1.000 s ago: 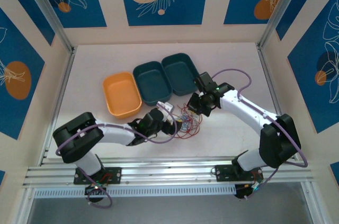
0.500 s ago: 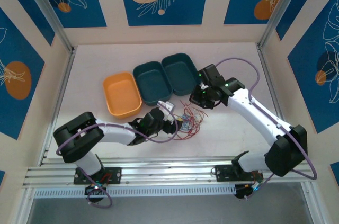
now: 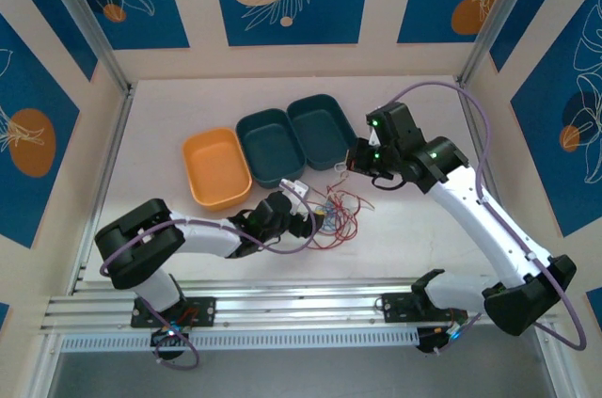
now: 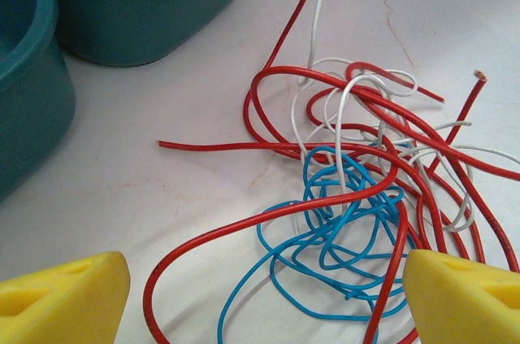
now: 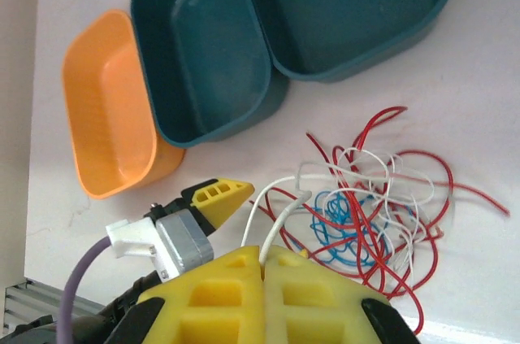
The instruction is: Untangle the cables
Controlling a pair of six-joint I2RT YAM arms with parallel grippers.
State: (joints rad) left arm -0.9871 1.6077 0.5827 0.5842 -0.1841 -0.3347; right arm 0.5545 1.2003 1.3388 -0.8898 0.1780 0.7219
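no readable text, label or number anywhere.

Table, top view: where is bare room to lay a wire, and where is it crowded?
Bare: the table strip behind the teal trays, and the patch left of the orange tray. Crowded: in front of the trays, around the cables.
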